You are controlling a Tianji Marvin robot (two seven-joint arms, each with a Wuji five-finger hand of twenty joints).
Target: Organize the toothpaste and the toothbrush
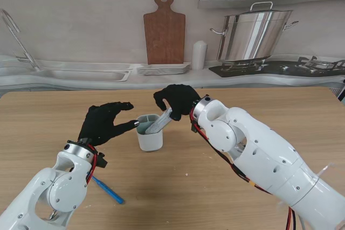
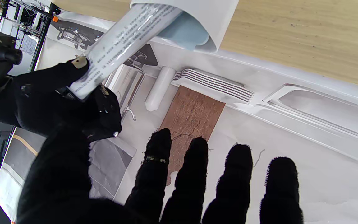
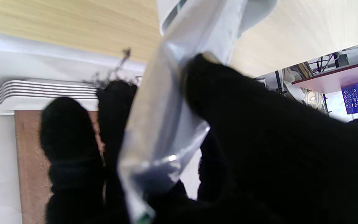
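- Silvery toothpaste tube (image 1: 159,122) is leaning into the white cup (image 1: 150,138), pinched by the right robot hand (image 1: 177,100).
- Left robot hand (image 1: 105,123) is spreading empty beside the cup.
- Letting go crookedly could be tipping the cup.
- Only the stand view is showing the blue toothbrush (image 1: 107,189) lying on the desk (image 1: 178,197), nearer to me.

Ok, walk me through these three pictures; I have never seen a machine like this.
This is a robot with two white arms ending in black-gloved five-finger hands. The wide picture looks down from its stand; the other two come from cameras on each wrist and appear upside down. On the wooden table stands a white cup. The right hand grips a silvery toothpaste tube, whose lower end is in the cup. The left hand hovers open beside the cup, a fingertip at its rim. A blue toothbrush lies nearer to me, partly hidden behind the left arm. The kitchen behind looks like a printed backdrop.
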